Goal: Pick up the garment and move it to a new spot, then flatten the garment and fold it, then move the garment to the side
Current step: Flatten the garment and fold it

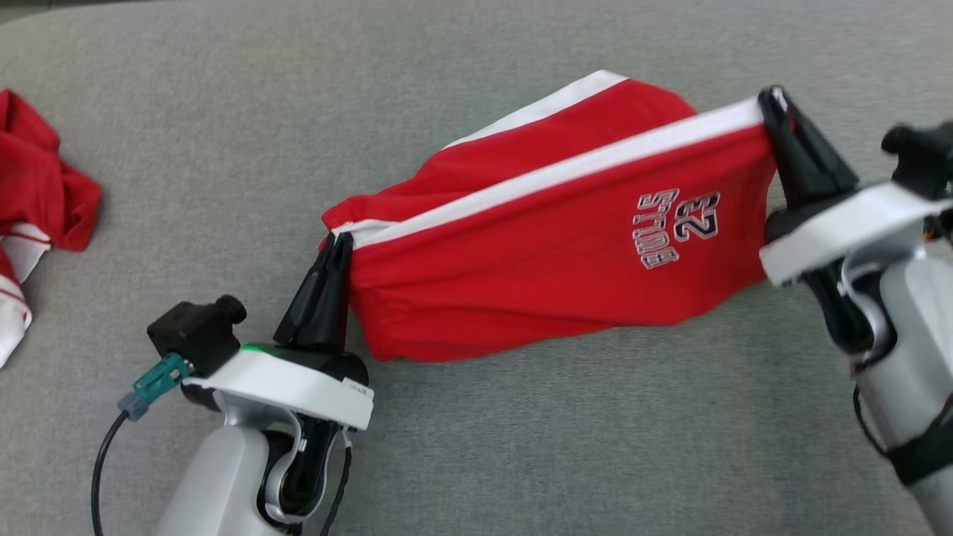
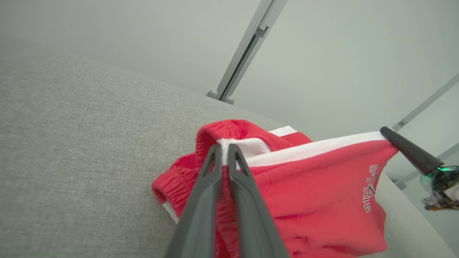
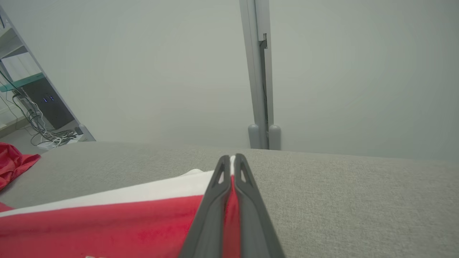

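Note:
The garment is a pair of red shorts with a white side stripe and a printed number. It hangs stretched between both grippers above the grey surface. My left gripper is shut on its elastic waistband corner at the lower left. My right gripper is shut on the striped hem corner at the upper right. In the left wrist view the left gripper pinches the white stripe of the garment. The right wrist view has the right gripper clamped on the garment edge.
Another red and white cloth lies bunched at the far left of the grey surface. A pale wall with a metal post rises behind the surface. Cables and equipment sit on the floor beyond its left end.

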